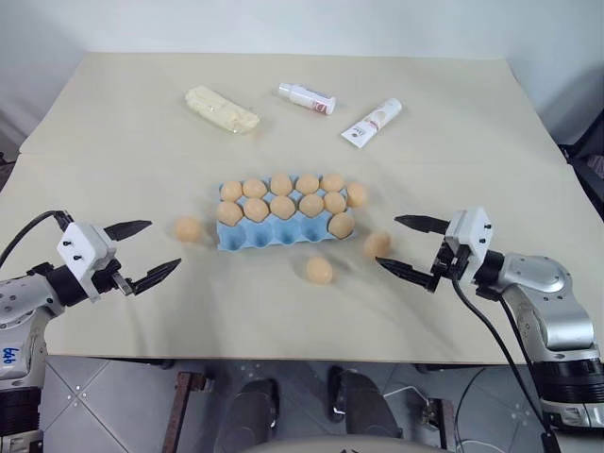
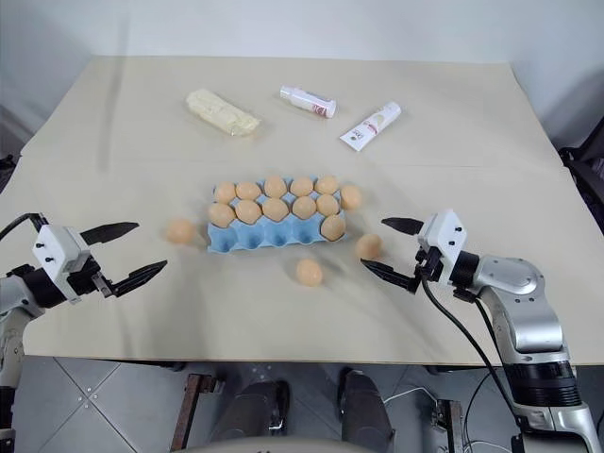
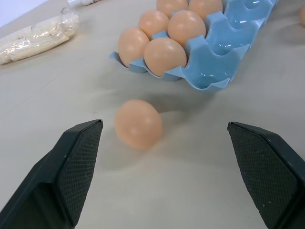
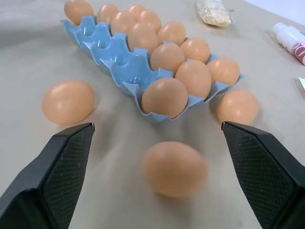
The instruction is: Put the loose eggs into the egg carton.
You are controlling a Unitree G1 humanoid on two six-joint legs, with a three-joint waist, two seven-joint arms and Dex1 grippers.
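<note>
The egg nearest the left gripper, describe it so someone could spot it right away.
Find the light blue egg carton mid-table. Off its left end one loose egg lies alone on the table, ahead of the open left gripper. The other loose eggs lie by the carton's right end and near side.

Eggs in egg carton: 11. Loose eggs on table: 4. White tubes: 2. Pale yellow block: 1.

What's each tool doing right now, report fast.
Left tool: open, holding nothing, a loose egg lying ahead of it.
Right tool: open, holding nothing, another loose egg just ahead.
</note>
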